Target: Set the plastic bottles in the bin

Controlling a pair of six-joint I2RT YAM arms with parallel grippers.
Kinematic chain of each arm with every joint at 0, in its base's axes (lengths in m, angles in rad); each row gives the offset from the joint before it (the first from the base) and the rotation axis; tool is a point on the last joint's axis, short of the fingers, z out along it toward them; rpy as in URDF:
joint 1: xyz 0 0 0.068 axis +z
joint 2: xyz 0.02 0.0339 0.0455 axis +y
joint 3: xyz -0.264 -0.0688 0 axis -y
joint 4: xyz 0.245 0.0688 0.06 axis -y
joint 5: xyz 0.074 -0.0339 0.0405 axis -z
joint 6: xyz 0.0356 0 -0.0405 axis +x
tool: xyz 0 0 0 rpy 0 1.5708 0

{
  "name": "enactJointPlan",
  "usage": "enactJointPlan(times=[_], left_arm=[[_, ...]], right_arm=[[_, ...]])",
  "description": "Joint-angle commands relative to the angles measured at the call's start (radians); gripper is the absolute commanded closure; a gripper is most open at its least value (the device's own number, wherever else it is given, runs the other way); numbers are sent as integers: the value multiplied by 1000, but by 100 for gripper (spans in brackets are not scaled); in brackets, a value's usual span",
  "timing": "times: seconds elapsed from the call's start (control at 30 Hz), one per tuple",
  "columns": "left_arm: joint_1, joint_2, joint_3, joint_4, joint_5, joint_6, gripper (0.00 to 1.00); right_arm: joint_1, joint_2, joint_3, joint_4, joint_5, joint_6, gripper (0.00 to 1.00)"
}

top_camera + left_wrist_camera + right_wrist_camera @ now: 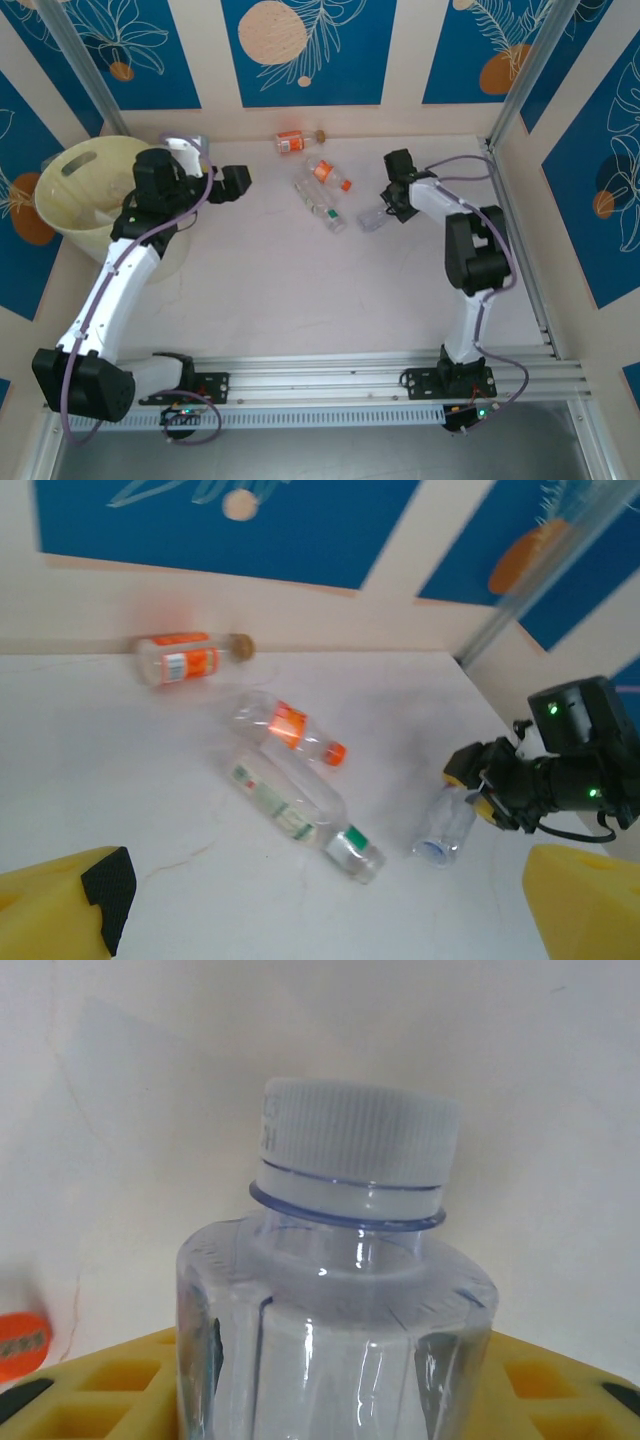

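Observation:
A clear bottle with a white cap is held just above the table between the yellow fingers of my right gripper, which is shut on its body. The same clear bottle and right gripper sit right of centre. Three more plastic bottles lie on the table: an orange-label one by the back wall, an orange-capped one, and a green-label one. My left gripper hangs open and empty beside the pale-yellow bin. The left gripper looks down on the green-label bottle.
The bin stands in the far left corner against the wall. Blue-patterned walls and metal posts close in the back and sides. Bare tabletop stretches between the bottles and the arm bases.

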Motion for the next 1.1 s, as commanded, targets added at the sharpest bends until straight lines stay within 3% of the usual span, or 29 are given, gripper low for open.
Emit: enactJointPlan(times=[0.0,0.23,0.43,0.63,0.93,1.07], left_arm=[[-45,24,-14,46,33,31,0],[-157,114,12,87,84,15,0],[-244,204,39,115,99,12,0],[-306,325,80,144,193,7,0],[-359,462,42,439,433,-91,0],[-372,489,42,472,479,-93,0]], right_arm=[[1,-163,-157,169,29,-87,52],[14,-431,-458,410,-67,-230,53],[20,-564,-593,606,-206,-310,55],[49,-606,-641,758,-326,-344,55],[81,-614,-608,870,-500,-308,55],[96,-617,-591,889,-540,-275,55]])
